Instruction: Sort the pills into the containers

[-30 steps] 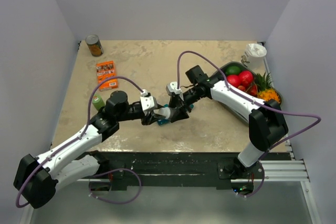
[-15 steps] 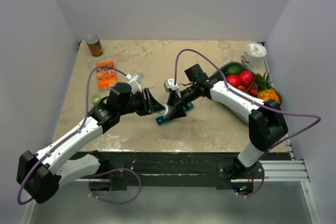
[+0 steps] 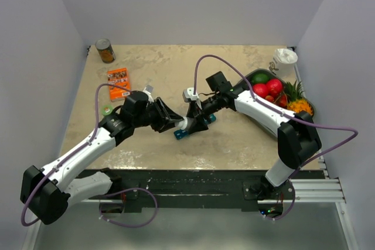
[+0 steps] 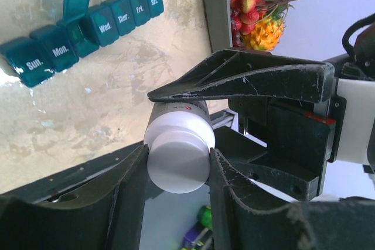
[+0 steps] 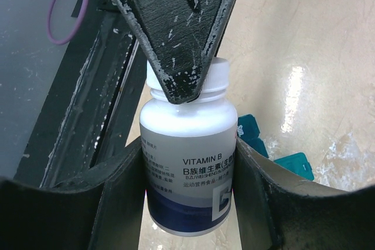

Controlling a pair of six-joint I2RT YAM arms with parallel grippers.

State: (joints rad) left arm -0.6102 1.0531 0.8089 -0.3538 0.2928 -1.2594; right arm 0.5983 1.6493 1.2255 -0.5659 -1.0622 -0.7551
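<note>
A white vitamin B bottle (image 5: 190,168) with a blue band is held above the table between the two arms. My right gripper (image 5: 187,174) is shut on the bottle's body. My left gripper (image 4: 176,162) is shut on its white cap (image 4: 179,159), with both fingers pressed against the cap's sides. In the top view the bottle (image 3: 185,124) sits between the left gripper (image 3: 173,122) and the right gripper (image 3: 197,122). The teal pill organiser (image 4: 82,27) lies on the table below, with day labels and one lid standing open. It is partly hidden in the top view (image 3: 179,134).
A grey fruit tray (image 3: 251,76) and a white cup (image 3: 285,58) stand at the right. An orange packet (image 3: 118,76), a green tape roll (image 3: 106,109) and a can (image 3: 105,51) are at the left. The table's front edge is close below the organiser.
My left wrist has twisted and its forearm has swung towards the back left, with the fingers staying at the bottle's cap. The right gripper with the bottle has shifted slightly back.
</note>
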